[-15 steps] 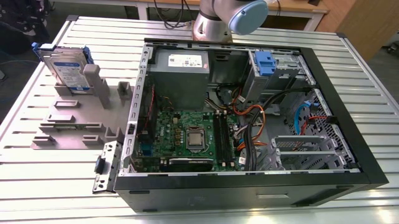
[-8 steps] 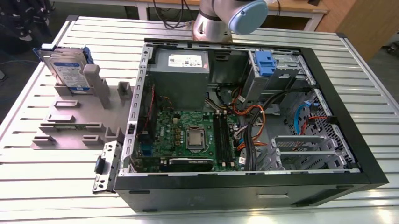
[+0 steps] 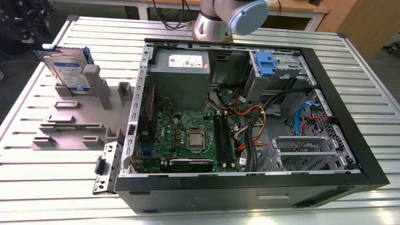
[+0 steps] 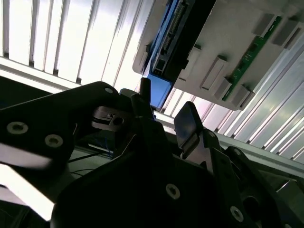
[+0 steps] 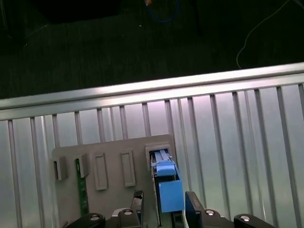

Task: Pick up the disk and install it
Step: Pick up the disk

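The disk (image 3: 65, 70) stands on edge in a grey holder (image 3: 69, 126) on the slatted table, at the exterior view's left, beside the open computer case (image 3: 250, 122). It is silver with a white-and-blue label and a blue carrier. In the first wrist view I look down on the disk's (image 5: 166, 185) blue top edge. My gripper (image 5: 165, 209) is open above it, one finger to each side in the picture, with nothing held. In the second wrist view the gripper (image 4: 166, 111) hangs apart from the disk (image 4: 161, 76).
In the case, a grey power supply (image 3: 181, 70) sits at the back and a blue latch piece (image 3: 265, 63) in the drive cage. A green circuit strip (image 5: 81, 190) stands in the holder. The arm's joint (image 3: 231, 18) is behind the case. The table edge (image 5: 152, 88) is close to the holder.
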Tool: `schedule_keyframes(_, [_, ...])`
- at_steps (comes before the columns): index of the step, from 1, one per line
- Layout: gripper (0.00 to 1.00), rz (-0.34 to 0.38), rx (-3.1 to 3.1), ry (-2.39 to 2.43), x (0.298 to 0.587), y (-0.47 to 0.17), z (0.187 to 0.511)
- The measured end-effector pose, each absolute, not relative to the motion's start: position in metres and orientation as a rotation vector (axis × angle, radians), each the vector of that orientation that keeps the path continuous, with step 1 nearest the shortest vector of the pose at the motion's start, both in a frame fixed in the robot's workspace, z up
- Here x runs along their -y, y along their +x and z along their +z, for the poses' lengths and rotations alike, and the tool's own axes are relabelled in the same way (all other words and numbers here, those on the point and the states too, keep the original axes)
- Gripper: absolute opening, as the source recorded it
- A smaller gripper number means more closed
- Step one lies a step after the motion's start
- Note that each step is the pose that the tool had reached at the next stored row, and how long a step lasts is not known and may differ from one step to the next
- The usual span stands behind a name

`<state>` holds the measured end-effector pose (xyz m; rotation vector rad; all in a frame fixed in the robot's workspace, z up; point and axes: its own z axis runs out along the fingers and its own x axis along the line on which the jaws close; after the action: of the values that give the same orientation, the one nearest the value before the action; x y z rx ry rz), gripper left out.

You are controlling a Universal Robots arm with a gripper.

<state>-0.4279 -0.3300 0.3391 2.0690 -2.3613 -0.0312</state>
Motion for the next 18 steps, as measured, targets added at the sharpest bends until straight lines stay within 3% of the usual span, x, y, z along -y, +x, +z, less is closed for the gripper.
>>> schedule_keyframes(5, [0.48, -0.031, 2.342, 2.091, 0.3282, -0.4279, 0.3388])
schedule_keyframes(6, [0.55, -0.031, 2.336, 2.097, 0.3281, -0.4279, 0.3388])
schedule_keyframes(18, [0.55, -0.031, 2.211, 2.227, 0.3279, -0.428, 0.3356])
